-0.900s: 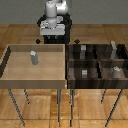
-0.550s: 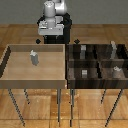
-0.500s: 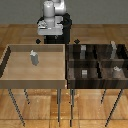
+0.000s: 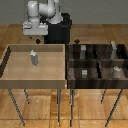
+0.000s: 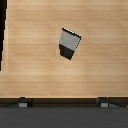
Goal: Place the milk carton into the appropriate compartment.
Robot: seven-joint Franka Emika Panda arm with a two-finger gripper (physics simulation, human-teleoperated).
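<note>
Standing upright on pale tray floor [image 4: 20,70], milk carton [image 4: 34,58], well apart from dark compartment tray [image 4: 95,62]; wooden floorboards beyond. Gripper [image 4: 36,41] high up behind carton. Wrist view: carton [image 5: 69,44] untouched on pale tray floor.

Milk carton [image 5: 69,44] on pale tray floor [image 5: 35,60]

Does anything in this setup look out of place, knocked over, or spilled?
Nothing stands out. The milk carton stands upright and alone in the light tray, not yet in the dark divided tray. The small items in those compartments sit upright too. No spill or damage shows.
</note>
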